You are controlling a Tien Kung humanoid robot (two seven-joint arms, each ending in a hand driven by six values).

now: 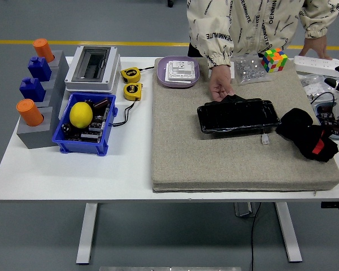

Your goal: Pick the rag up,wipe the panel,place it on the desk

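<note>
rag (235, 99): black, bunched at the panel's right end | panel (238, 116): mid-desk, toward right edge | right hand (308, 133): finger state cannot be told | advice: rag should be gripped at its bunched top.

White tabletop (130, 169) under a grey-beige mat (214, 158). Glossy black panel (238, 116); black rag (305, 131) with a red patch. Blue bin (82, 144) holding a yellow lemon (81, 114). Grey stepped block (42, 121) topped with orange cylinders (29, 112) and blue bricks (31, 89). Yellow tape measures (133, 90) with black faces. Purple plate (178, 72) bearing a white switch plate (179, 70). Multicoloured cube (273, 60): green, orange, yellow, pink. Cream sleeve (214, 34) patterned with black lettering.
</note>
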